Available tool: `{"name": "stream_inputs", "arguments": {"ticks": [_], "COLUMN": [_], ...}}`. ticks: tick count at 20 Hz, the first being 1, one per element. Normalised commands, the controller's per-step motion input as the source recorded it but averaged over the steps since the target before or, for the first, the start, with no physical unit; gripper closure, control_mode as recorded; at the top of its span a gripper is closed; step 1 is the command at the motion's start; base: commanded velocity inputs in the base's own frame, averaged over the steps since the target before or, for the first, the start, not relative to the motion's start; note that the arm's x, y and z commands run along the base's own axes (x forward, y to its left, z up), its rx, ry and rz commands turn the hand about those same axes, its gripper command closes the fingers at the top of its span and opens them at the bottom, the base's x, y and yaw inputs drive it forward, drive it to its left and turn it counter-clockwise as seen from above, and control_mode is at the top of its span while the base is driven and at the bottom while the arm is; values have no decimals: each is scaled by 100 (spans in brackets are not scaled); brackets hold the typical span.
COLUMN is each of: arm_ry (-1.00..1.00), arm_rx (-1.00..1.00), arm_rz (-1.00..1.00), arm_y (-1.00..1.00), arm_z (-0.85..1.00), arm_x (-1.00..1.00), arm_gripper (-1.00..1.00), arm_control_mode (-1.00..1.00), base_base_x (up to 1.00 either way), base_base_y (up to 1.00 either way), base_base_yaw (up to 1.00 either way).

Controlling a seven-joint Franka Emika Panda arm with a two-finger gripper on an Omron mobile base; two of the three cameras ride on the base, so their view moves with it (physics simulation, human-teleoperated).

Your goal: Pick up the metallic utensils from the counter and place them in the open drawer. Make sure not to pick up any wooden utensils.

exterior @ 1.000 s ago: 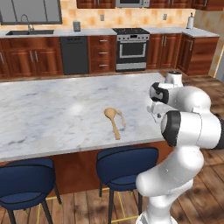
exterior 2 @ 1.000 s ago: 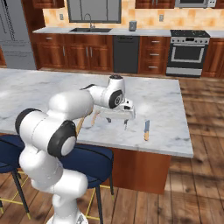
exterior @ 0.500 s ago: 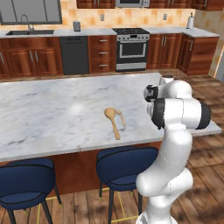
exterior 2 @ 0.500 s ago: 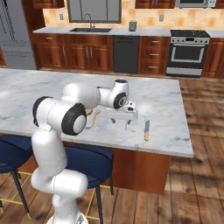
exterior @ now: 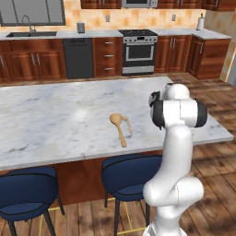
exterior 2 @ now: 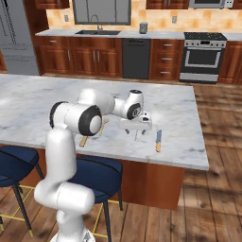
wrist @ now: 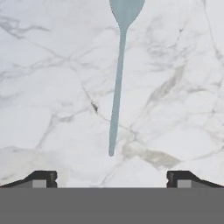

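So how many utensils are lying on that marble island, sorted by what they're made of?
Wooden: 2, the long spoon and the small spoon
Metal: 2, the silver spoon and the knife
Total: 4

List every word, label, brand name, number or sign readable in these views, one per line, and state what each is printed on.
None: no readable text in any view.
The stove, dishwasher and cabinet fronts carry no legible marks.
The marble counter, wooden spoon, grey metal spoon and knife are unmarked.
The white arm and its end effector show no lettering.
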Motion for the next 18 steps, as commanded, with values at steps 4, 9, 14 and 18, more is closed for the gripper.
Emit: {"name": "stream_inputs", "arguments": {"ticks": [4,9,14,18], "arm_ry": [0,-7,0,-3], "arm_rx": [0,0,0,0], "arm_rz": [4,0,0,0], "arm_y": [0,0,0,-1], "arm_z": [-36,-23,-45,-35], "arm_x": [39,19,13,12], "arm_gripper": [-100,-100,-100,-100], "arm_control_mode": [-100,-100,-100,-100], "base_base_x": [0,0,0,0], "base_base_y": [0,0,0,0], "base_base_yaw": [0,0,0,0]}}
